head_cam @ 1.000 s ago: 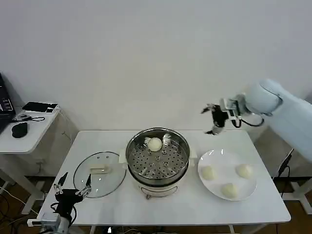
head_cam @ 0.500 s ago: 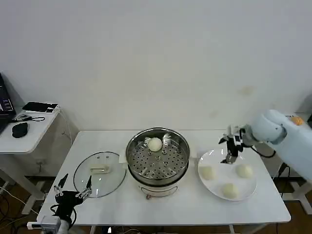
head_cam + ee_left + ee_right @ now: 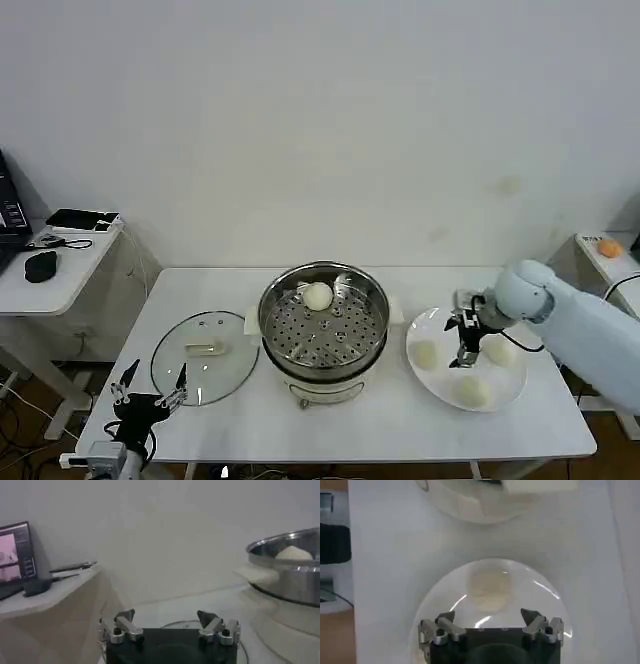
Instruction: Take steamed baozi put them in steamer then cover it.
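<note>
Step in hand: reaching for the second of the small, round, creamy-white steamed baozi; one bun [image 3: 318, 295] already sat on the perforated tray of the round, shiny stainless-steel steamer [image 3: 324, 322], toward its 12 o'clock edge.
Buns left: three on the flat white round plate [image 3: 436, 322] at the 3 o'clock side of the steamer — one [image 3: 427, 354] at the plate's 9 o'clock, one [image 3: 500, 350] at its 3 o'clock, one [image 3: 472, 389] at its 6 o'clock.
Right gripper [image 3: 467, 352]: hung low over the plate's middle, between the three buns; jaws spread wide and holding nothing, with one pale bun [image 3: 490, 586] lying just ahead of them in the right wrist view.
Left gripper [image 3: 148, 398]: parked at the desk's front-left corner, jaws wide and empty, just at the 7 o'clock side of the cover.
Cover: round clear glass lid with metal rim and cream bar handle [image 3: 204, 357], flat on the white desk [image 3: 360, 430] at the steamer's 9 o'clock, touching or nearly touching it.
Progress, judged: about a quarter of the loading done; covering not yet begun.
Next move, judged: settle the open jaws around one bun, close gently so the soft dough is not crushed, lift clear of the plate rim and carry toward 9 o'clock over the steamer wall.
</note>
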Robot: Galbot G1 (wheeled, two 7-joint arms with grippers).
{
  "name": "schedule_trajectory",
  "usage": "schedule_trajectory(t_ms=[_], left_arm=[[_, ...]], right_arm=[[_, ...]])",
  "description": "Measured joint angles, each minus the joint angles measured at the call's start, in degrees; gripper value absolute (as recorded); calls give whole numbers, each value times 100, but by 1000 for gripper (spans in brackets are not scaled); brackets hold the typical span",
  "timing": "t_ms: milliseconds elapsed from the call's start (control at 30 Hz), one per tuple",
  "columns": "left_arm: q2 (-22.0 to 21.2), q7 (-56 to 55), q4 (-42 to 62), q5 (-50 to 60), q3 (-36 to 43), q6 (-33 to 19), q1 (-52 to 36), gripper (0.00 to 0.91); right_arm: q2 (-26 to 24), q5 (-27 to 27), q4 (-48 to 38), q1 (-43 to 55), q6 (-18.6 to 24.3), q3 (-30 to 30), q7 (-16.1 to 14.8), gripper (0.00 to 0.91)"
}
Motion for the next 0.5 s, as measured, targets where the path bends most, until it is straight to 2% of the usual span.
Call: schedule_trajectory(t_ms=[500], left_arm=[[-63,10,123,2,-8,4,-80,907]], right_arm=[[536,-228,-557,-52,175,-22,118,907]])
